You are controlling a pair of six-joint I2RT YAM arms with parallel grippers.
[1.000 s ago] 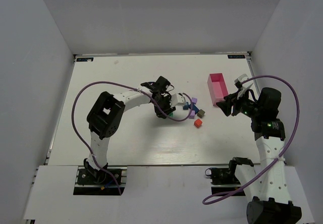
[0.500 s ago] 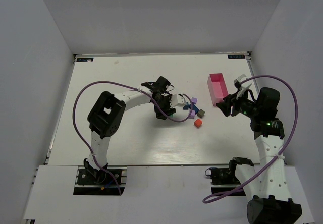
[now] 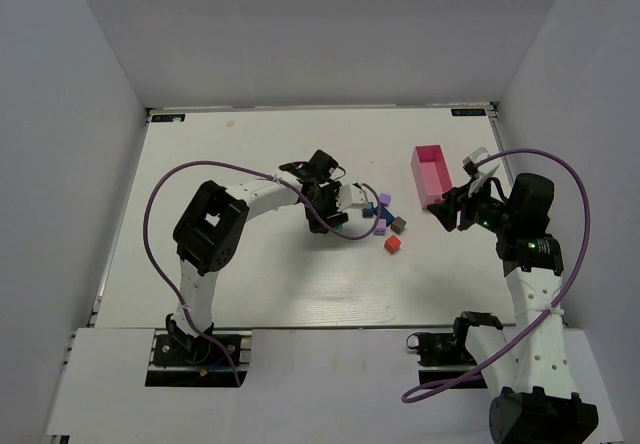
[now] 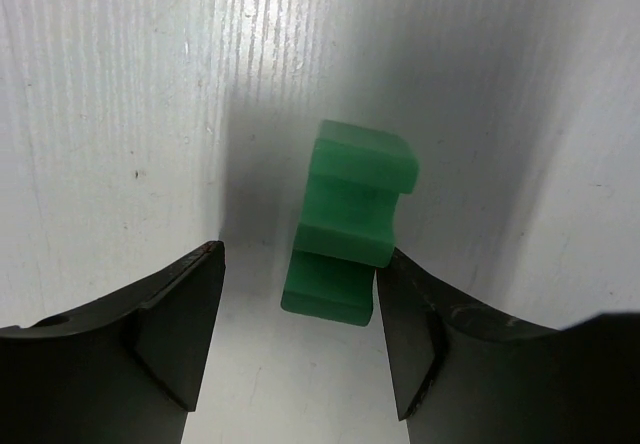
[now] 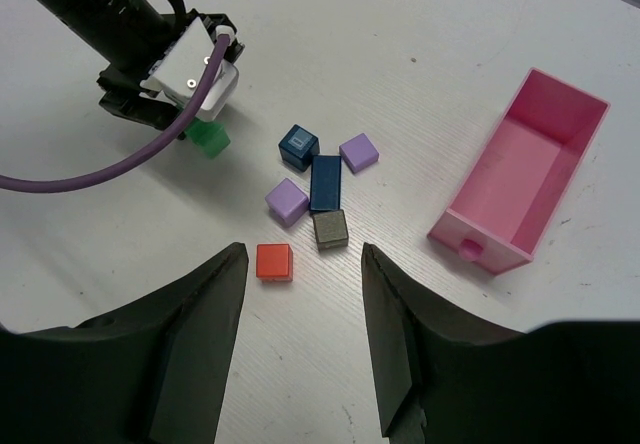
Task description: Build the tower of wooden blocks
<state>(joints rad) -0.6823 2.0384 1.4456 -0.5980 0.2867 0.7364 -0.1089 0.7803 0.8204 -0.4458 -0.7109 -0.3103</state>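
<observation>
The green block (image 4: 350, 224) lies flat on the desk (image 4: 120, 114), alone and just left of the other pieces. On my left wrist feed it shows a stepped, notched outline. The left pincer (image 4: 298, 274) is down at desk level with its jaws parted around the near end of that block. The right-hand finger (image 4: 410, 334) meets the block's edge, while the left-hand finger (image 4: 175, 324) stands off with bare desk showing between. I read that as open, with no squeeze on the block.

The rest of the set sits in a loose cluster to the right, every piece resting on the desk itself. A dark blue cube (image 5: 298, 145) with a pale mark on top touches the end of a long blue block (image 5: 325, 182). A purple cube (image 5: 358, 152) lies just beside them on the far-right side. A second purple cube (image 5: 287, 202) sits against the long block's other flank, and a grey-brown cube (image 5: 330, 230) is at its near end. The red cube (image 5: 273, 262) is the nearest piece, slightly apart from the others.

The right pincer (image 5: 302, 264) hangs above the desk to the right of the cluster, jaws spread wide with nothing between them. The pink box (image 5: 470, 234) lies open-topped further right and far, well apart from the green block.
</observation>
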